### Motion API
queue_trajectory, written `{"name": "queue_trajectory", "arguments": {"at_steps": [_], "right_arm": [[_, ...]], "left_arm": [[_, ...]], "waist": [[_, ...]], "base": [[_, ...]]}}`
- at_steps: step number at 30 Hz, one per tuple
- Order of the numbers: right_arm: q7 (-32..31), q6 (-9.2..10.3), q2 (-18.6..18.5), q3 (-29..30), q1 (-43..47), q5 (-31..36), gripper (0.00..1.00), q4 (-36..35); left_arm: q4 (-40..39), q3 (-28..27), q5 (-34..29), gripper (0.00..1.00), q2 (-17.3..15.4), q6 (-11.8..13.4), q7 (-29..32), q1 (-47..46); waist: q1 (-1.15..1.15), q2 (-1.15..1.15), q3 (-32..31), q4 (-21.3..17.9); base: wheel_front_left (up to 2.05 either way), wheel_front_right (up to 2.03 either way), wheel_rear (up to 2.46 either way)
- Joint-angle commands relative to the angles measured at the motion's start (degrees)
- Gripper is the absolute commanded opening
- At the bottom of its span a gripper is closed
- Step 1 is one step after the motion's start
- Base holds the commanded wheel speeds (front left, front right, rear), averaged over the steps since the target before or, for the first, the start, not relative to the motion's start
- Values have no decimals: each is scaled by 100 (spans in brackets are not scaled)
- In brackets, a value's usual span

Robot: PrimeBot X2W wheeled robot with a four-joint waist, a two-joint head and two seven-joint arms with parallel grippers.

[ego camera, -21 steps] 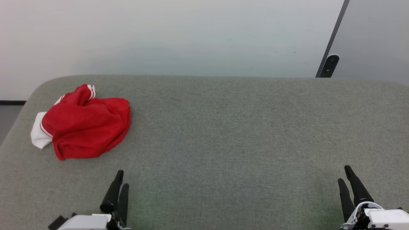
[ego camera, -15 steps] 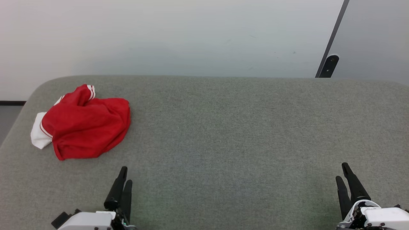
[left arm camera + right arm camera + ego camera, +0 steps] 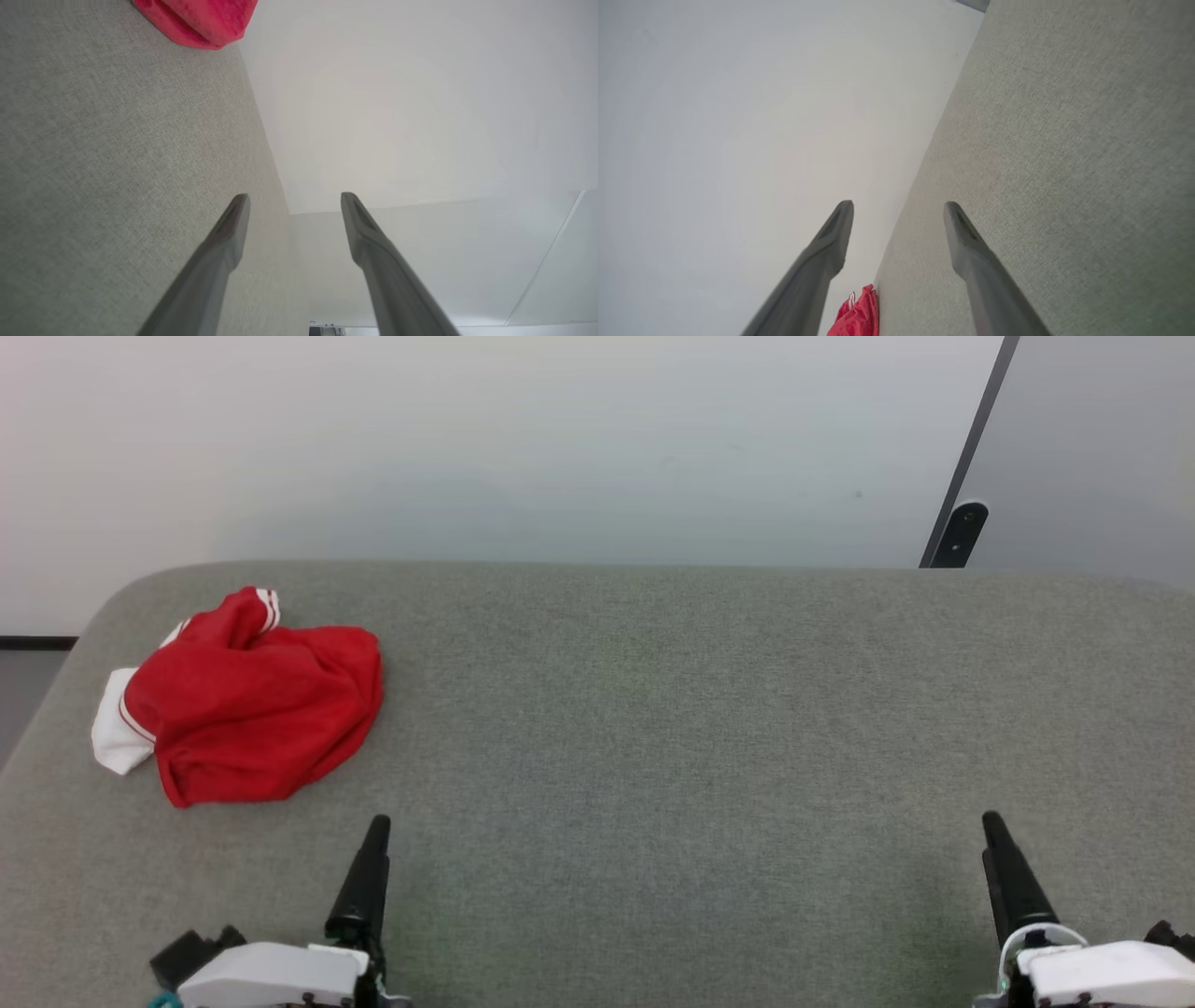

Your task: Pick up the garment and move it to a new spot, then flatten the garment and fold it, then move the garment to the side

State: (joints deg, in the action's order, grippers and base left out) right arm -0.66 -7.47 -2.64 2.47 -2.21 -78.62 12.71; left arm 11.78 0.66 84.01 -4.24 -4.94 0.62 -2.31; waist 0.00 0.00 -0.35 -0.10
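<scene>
While the garment [image 3: 252, 709] lies bunched, we have our left gripper [image 3: 377, 826] near its right edge, wide and empty; our right gripper [image 3: 991, 821], equally wide, sits well apart

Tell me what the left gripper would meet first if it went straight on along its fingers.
Likely nothing on the table: the left gripper points past the garment, which lies to its left. Its line crosses the table toward the pale wall; depth is unclear.

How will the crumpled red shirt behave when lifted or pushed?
Probably floppy: the red shirt lies in soft folds, so it should droop when lifted. Pushed over the textured grey surface, it would likely bunch, not slide.
</scene>
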Motion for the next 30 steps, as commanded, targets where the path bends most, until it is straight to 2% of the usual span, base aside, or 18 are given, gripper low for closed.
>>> {"name": "queue_trajectory", "arguments": {"at_steps": [1, 14, 20, 24, 30], "right_arm": [[72, -4, -17, -30, 14, 384, 100, -133], [354, -4, -21, 29, 146, 2588, 100, -163], [452, -4, -30, 130, 183, 3233, 100, -177], [531, -4, -69, 193, 215, 3653, 100, -168], [641, -4, -162, 240, 281, 4130, 100, -198]], "left_arm": [[-137, 92, -296, 100, -107, 55, -66, -81], [-315, 510, -2336, 100, -528, 285, -352, -23], [-368, 578, -2984, 100, -619, 368, -451, 45], [-399, 600, -3358, 100, -660, 353, -530, 105], [-489, 558, -3802, 100, -672, 169, -638, 195]], "waist": [[0, 0, -9, -1], [0, 0, -81, -42], [0, 0, -103, -69], [0, 0, -118, -80], [0, 0, -126, -86]], "base": [[0, 0, 0], [0, 0, 0], [0, 0, 0], [0, 0, 0], [0, 0, 0]]}}
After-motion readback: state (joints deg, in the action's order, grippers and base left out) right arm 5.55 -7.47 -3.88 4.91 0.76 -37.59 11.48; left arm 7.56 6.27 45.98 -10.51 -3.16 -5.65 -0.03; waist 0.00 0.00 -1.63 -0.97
